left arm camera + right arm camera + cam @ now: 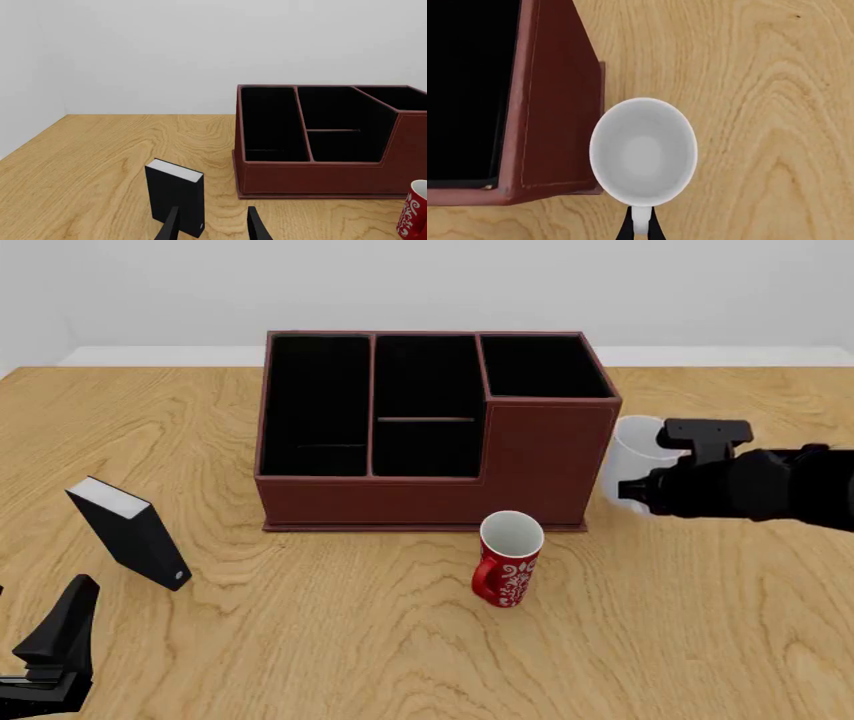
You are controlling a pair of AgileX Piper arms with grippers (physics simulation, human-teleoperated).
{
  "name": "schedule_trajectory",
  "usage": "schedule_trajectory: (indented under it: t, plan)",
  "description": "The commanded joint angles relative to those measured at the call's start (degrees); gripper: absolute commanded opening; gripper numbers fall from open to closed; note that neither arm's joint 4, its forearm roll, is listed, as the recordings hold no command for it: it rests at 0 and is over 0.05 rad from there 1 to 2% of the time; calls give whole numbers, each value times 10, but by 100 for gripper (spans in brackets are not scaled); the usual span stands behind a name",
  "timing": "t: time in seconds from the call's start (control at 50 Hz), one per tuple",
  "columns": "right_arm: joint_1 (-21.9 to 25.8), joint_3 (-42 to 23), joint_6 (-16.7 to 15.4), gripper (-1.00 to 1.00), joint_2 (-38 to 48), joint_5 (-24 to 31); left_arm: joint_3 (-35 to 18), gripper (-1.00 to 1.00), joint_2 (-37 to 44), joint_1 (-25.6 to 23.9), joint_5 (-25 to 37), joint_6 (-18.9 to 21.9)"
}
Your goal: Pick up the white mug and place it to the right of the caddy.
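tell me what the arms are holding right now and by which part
The right gripper pinches the white mug by its handle. The left gripper is open, holding nothing.

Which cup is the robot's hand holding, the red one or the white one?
The white mug, right of the caddy. The right end effector pinches its handle. The red flowery mug stands alone in front of the caddy, untouched.

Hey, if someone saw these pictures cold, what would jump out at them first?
Probably the big dark red caddy at the table's middle, with its black-lined compartments. Next, the white mug held tilted by the caddy's right side, with the right gripper closed on its handle. A red mug stands in front of the caddy.
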Motion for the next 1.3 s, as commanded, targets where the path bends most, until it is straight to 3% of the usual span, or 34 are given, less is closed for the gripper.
schedule_trajectory:
  t: [0.02,1.2,1.22,1.3]
  plan:
    - [0,3,10,-100,8,-10,0,100,0,0,0,0]
    - [-5,32,43,-100,62,-70,0,100,0,0,0,0]
    - [-12,31,39,100,60,-69,0,100,0,0,0,0]
    - [-9,33,43,100,61,-69,0,100,0,0,0,0]
